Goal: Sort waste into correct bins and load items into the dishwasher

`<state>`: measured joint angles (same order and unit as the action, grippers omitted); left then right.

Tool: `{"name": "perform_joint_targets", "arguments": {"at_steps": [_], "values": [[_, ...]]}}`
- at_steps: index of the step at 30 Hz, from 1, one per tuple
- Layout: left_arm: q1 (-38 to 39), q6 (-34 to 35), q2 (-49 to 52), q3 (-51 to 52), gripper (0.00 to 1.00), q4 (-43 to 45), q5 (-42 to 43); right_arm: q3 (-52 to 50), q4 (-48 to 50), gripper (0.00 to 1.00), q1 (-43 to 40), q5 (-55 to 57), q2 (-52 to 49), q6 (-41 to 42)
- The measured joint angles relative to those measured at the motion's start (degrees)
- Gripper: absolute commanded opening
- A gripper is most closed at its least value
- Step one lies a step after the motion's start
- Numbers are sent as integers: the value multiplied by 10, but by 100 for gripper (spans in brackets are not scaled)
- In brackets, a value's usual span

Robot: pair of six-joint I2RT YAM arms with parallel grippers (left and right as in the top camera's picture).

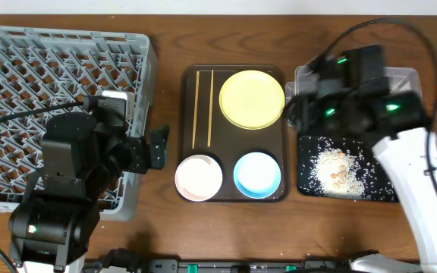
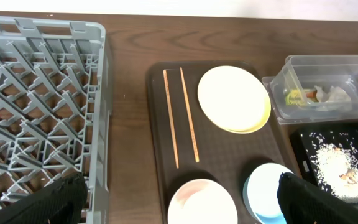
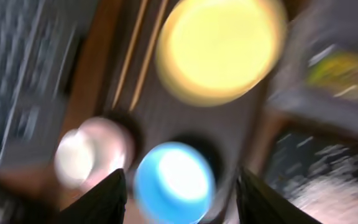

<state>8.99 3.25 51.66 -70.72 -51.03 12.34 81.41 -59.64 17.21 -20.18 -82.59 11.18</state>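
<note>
Four items lie on the dark brown serving tray (image 1: 234, 136) at the centre of the surface (image 1: 165, 45). The round yellow plate (image 1: 252, 98) occupies the far right corner. The pair of wooden chopsticks (image 1: 202, 108) lies parallel just to the left of it, the two sticks slightly apart. The white bowl (image 1: 199, 177) sits at the near left and the light blue bowl (image 1: 257, 174) at the near right, both upright.

The grey dish rack (image 1: 59, 68) stands to the left of the serving tray, apart from it.

The clear plastic box (image 2: 328, 87) stands to the right of the serving tray, beside the plate. The green-and-orange snack wrapper (image 2: 298, 96) and the crumpled white tissue (image 2: 331, 94) both lie inside it. The black tray (image 1: 381, 189) sits just in front of the box, with white rice grains (image 1: 338, 171) scattered on it.

The left end effector (image 2: 179, 186) is released, its fingers spread wide with nothing between them. It hangs at the right edge of the rack, facing the serving tray.

The right end effector (image 3: 182, 186) is also released, fingers apart and gripping nothing. The overhead view places it above the clear box, next to the plate. The right wrist view is heavily blurred, so finer detail cannot be confirmed.
</note>
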Motion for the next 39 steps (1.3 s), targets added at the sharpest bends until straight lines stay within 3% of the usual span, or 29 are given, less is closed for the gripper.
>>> {"name": "perform_joint_targets", "arguments": {"at_steps": [5,13,22,34,39], "values": [[0,0,0,0,98,0,0,-35,-17,49,132,47,-25,61],[0,0,0,0,98,0,0,-105,83,45,257,117,-103,119],[0,0,0,0,98,0,0,-109,99,43,267,143,-186,140],[0,0,0,0,98,0,0,-115,122,43,271,136,-193,141],[0,0,0,0,98,0,0,-118,129,33,273,134,-193,143]]}}
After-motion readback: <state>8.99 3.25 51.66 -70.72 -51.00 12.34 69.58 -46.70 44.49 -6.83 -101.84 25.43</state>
